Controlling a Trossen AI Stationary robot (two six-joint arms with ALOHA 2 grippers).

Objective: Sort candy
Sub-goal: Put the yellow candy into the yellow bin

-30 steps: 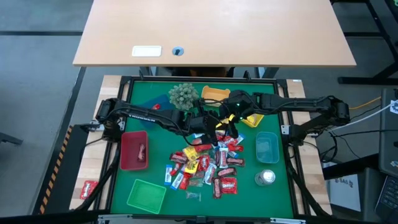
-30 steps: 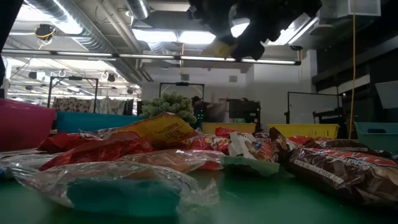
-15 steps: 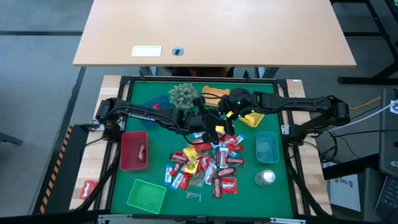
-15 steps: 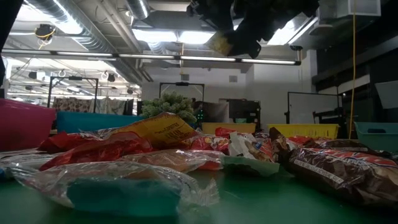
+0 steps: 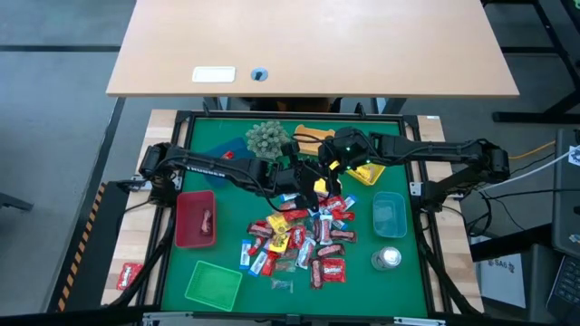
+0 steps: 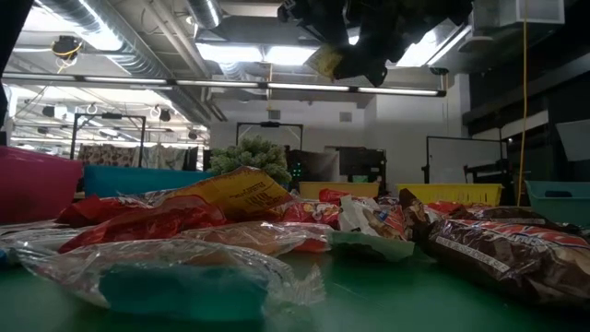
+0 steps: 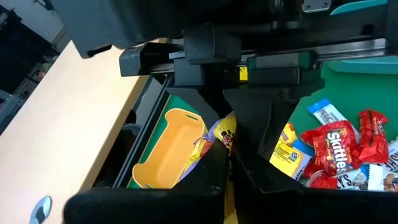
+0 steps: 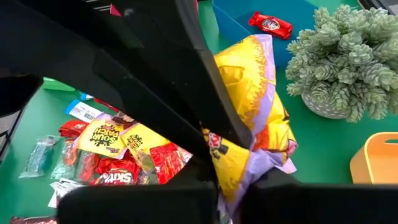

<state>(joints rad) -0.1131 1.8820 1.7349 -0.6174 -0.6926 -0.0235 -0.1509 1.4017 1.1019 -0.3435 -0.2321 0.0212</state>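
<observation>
The right gripper (image 8: 230, 168) jaws are clamping a crinkled yellow-and-purple candy packet (image 8: 252, 118); the left gripper (image 5: 308, 186) is clamping it too.

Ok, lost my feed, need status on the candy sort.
Right claw shut on yellow packet, lifted over the pile. Left claw shut on it too. Plant ball nearby.

- In the high view the two grippers overlap above the candy pile (image 5: 299, 237); their fingertips cannot be made out there.
- The right gripper (image 8: 214, 168) hides much of the yellow packet (image 8: 249, 124) it pinches.
- The yellow tray (image 7: 165, 149) is partly hidden by dark fingers.
- The plant (image 8: 345, 59) is cut by the picture's edge.
- In the low view both grippers are cropped at the top.
</observation>
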